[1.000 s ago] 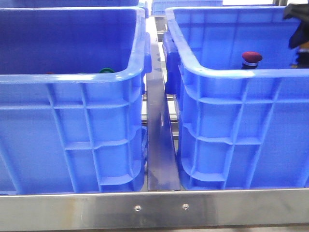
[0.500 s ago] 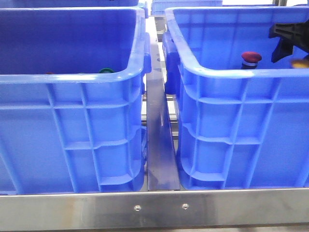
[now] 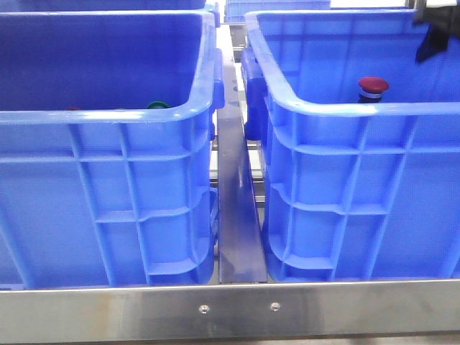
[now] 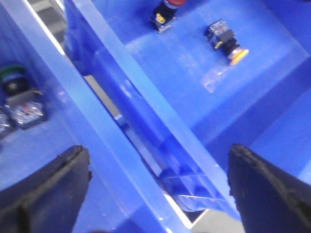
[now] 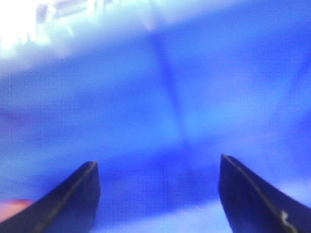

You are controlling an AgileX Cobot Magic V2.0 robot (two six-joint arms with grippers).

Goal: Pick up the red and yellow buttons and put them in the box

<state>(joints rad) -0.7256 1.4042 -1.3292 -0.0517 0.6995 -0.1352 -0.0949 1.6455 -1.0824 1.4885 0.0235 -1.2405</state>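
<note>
The red button stands upright on the floor of the right-hand blue box. In the left wrist view the red button shows again, and the yellow button lies on its side on the same box floor. My left gripper hovers open above the two crates' adjoining rims, holding nothing. My right gripper is open and empty, close to a blurred blue wall. In the front view it shows only as a dark shape high at the box's far right.
A second blue crate stands on the left and holds a green-capped button, also seen as the green button beside other small parts. A metal rail runs between the crates, and a metal bar crosses the front.
My right gripper dipped into the right box with something yellow, then rose toward the upper right. The yellow thing is gone from between its fingers.
</note>
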